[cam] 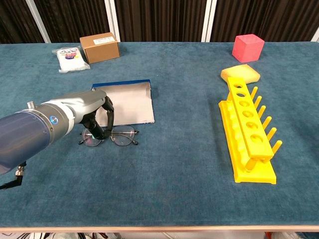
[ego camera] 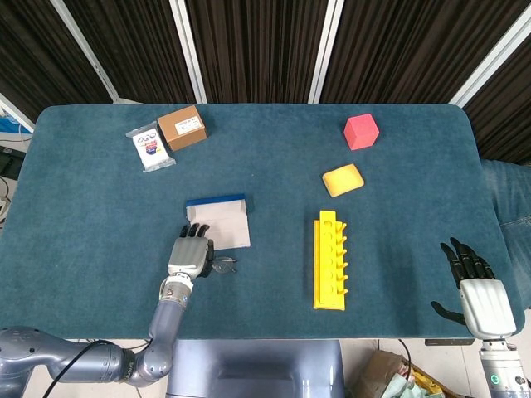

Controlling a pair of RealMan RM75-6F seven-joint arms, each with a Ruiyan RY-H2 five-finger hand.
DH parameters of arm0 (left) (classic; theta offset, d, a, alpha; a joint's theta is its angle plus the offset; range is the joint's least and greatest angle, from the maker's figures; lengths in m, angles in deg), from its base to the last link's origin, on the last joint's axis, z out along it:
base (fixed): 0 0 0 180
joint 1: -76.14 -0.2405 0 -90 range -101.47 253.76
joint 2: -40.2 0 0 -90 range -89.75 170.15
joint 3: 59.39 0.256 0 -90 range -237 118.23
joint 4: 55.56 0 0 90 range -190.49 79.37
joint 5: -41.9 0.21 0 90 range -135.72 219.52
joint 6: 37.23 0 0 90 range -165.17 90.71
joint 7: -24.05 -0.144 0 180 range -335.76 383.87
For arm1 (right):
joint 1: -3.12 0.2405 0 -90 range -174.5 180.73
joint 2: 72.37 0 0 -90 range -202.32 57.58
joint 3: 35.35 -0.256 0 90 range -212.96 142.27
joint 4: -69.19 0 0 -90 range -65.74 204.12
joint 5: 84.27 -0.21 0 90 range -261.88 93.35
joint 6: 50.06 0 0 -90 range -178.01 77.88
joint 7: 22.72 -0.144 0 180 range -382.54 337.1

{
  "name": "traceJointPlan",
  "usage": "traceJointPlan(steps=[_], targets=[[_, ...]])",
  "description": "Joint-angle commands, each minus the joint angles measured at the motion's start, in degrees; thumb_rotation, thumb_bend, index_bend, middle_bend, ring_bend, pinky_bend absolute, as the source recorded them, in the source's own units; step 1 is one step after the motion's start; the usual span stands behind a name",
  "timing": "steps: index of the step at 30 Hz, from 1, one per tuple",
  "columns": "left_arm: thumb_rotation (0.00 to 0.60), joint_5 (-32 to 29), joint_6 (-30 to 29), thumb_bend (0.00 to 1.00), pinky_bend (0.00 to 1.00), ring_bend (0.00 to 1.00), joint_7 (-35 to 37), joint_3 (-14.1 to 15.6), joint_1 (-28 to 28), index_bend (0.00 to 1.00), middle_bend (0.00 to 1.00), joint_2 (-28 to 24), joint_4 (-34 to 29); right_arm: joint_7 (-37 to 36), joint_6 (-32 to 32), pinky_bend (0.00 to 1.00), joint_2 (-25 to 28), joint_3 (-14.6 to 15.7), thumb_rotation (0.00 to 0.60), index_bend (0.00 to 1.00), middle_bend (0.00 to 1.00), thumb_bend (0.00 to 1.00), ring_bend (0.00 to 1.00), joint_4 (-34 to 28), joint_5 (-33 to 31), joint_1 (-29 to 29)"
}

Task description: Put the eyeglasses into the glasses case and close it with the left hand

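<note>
Eyeglasses (cam: 115, 136) in left robot hand (cam: 94, 115)

One eyeglasses (cam: 113, 136), one glasses case (cam: 128, 102), one rack (cam: 247, 133), two blocks (cam: 247, 48).

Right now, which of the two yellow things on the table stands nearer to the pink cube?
The yellow sponge, a soft rounded block, lies just in front of the pink cube. The yellow peg rack is long, has pegs, and sits nearer the table's front edge.

Teal table (ego camera: 99, 207) before dark slatted wall (ego camera: 257, 50).
</note>
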Motion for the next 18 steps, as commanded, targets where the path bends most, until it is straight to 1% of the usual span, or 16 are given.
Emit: traceJointPlan(steps=[1,6,11,18], targets=[[0.600,0.09,-0.10,0.39,0.00,0.00,-0.35,0.03,0.06,0.57,0.11,0.20,0.20,0.03,-0.03,0.19,0.03,-0.01,0.600,0.00,0.00,0.13,0.08,-0.04,-0.04,0.01],[0.600,-0.02,-0.12,0.41,0.00,0.00,-1.01,0.06,0.04,0.53,0.11,0.48,0.77,0.15,-0.33,0.19,0.15,0.00,0.600,0.00,0.00,0.13,0.08,-0.29,-0.38,0.01],[0.600,-0.23,-0.14,0.46,0.00,0.00,-1.15,-0.33,-0.13,0.53,0.11,0.26,0.38,0.17,-0.39,0.19,0.21,0.02,0.600,0.00,0.00,0.14,0.08,-0.45,-0.38,0.03],[0.600,0.19,-1.25,0.47,0.00,0.00,-1.72,-1.23,-0.16,0.54,0.11,-0.83,-1.86,0.20,-0.42,0.19,0.21,0.04,0.600,0.00,0.00,0.14,0.08,-0.52,-0.42,0.01]])
